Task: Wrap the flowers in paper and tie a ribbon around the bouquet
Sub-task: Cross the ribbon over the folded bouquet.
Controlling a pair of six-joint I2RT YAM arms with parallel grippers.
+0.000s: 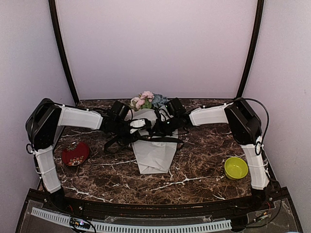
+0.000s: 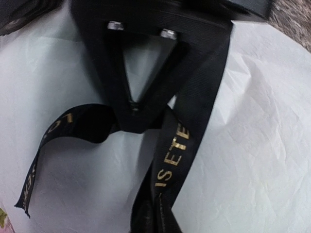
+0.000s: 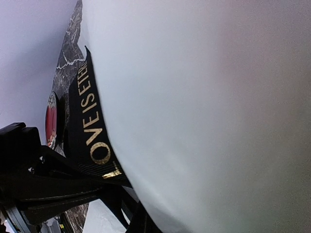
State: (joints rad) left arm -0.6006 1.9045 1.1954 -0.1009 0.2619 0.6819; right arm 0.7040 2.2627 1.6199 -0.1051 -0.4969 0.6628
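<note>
Across the paper point(image 3: 204, 116) the ribbon point(image 3: 87, 121) carries gold letters "OVE IS ETE"

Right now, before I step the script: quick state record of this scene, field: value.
wrap: flowers poke out of the far end of the paper, which lies mid-table
ribbon: black with gold lettering, runs across the paper
left pincer: shut on the ribbon, over the paper
right pincer: shut on the ribbon, over the middle of the paper
knot: ribbon crosses itself under the left pincer; cannot tell if it is tied
others: red bowl on the left, green bowl on the right
</note>
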